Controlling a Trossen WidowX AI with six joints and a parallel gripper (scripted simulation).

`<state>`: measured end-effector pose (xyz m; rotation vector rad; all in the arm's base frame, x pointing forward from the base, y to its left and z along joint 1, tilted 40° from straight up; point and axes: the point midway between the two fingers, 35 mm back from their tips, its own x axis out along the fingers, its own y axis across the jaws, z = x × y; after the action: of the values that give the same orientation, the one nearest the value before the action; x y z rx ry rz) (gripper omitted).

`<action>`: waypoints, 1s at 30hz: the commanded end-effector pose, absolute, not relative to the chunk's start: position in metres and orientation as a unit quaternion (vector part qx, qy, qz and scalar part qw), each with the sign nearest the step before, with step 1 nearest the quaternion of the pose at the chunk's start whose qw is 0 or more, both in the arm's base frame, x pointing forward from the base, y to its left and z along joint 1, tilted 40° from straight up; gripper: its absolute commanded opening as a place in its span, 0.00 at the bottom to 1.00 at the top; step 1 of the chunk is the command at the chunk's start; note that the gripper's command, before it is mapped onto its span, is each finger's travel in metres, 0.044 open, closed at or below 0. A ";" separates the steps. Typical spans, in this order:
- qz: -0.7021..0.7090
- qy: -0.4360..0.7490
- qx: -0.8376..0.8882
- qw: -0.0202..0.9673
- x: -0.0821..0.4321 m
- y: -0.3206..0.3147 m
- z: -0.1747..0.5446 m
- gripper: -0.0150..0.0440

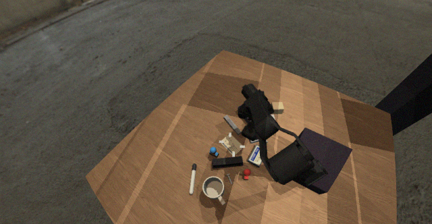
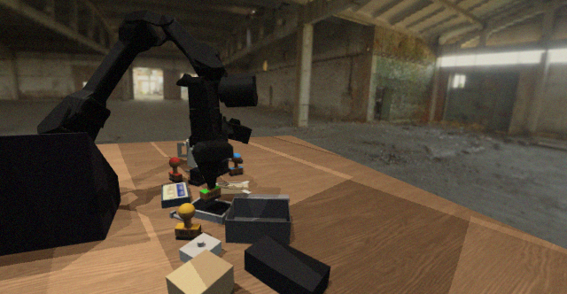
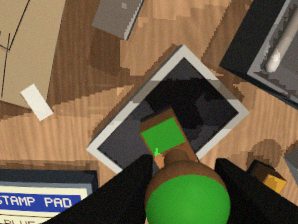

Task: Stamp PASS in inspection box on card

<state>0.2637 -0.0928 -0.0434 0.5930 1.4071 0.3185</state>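
Observation:
My gripper [image 2: 212,186] [image 3: 183,165] is shut on the green-topped stamp [image 2: 210,193] [image 3: 187,202], held upright with its base down. The stamp is over the open ink pad [image 2: 208,215] [image 3: 136,97], a light-rimmed tray with a black pad; its shadow falls apart from it on the pad, so it looks slightly raised. Its underside and print face are hidden. The card [image 1: 231,144] [image 2: 235,188] [image 3: 30,50] lies beside the pad with white tape at its edges. Dark lines show on it in the wrist view; I cannot make out the whole box or any print.
The blue-labelled stamp pad case [image 1: 256,154] [image 2: 175,193] [image 3: 40,201] lies near the open pad. A yellow stamp [image 2: 186,212], red stamp [image 1: 247,173] and blue stamp [image 1: 213,150] stand around. A deep grey tray [image 2: 258,232], metal bar [image 1: 231,124], black block [image 1: 227,162] and mug [image 1: 213,187] are also there.

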 end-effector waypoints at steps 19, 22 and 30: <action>0.142 0.633 0.271 0.711 0.265 -0.083 -0.054 0.25; 0.142 0.633 0.271 0.711 0.265 -0.082 -0.054 0.25; 0.144 0.632 0.269 0.712 0.265 -0.081 -0.055 0.25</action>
<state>0.2647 -0.0817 -0.0552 0.5911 1.4050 0.3202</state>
